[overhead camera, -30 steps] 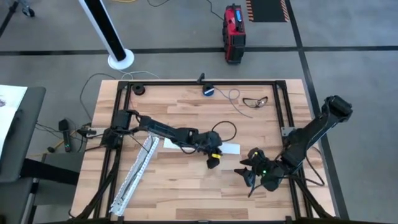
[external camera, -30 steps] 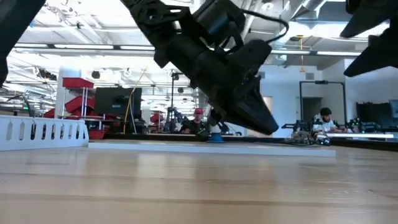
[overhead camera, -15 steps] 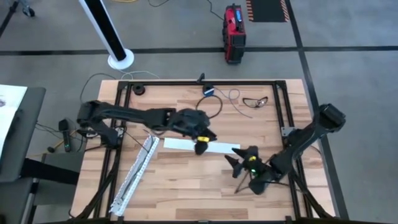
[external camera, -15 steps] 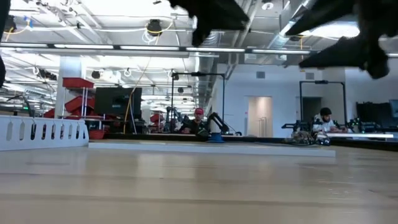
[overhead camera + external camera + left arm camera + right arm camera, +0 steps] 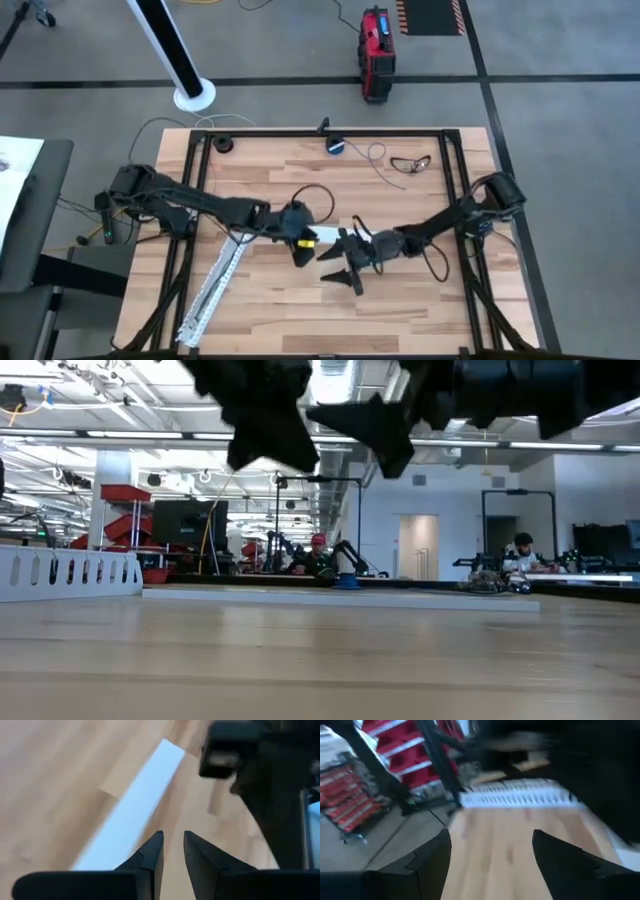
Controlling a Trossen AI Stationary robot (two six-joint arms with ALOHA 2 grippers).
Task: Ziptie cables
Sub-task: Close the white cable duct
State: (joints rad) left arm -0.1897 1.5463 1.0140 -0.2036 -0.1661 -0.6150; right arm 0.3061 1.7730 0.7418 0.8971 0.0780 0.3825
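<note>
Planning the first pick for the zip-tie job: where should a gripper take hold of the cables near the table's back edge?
Grip the cables at mid-bunch from straight above, closing front-left to back-right: they seem to lie flat in a small round loop with a tail trailing diagonally to the front right. The left gripper and right gripper hover mid-table.

Even, bright light from ceiling strip lamps [image 5: 150,435] at eleven o'clock; soft shadows on the counter [image 5: 270,290]. Both wrist views are smeared with motion blur; the low view's arms show as dark silhouettes.
</note>
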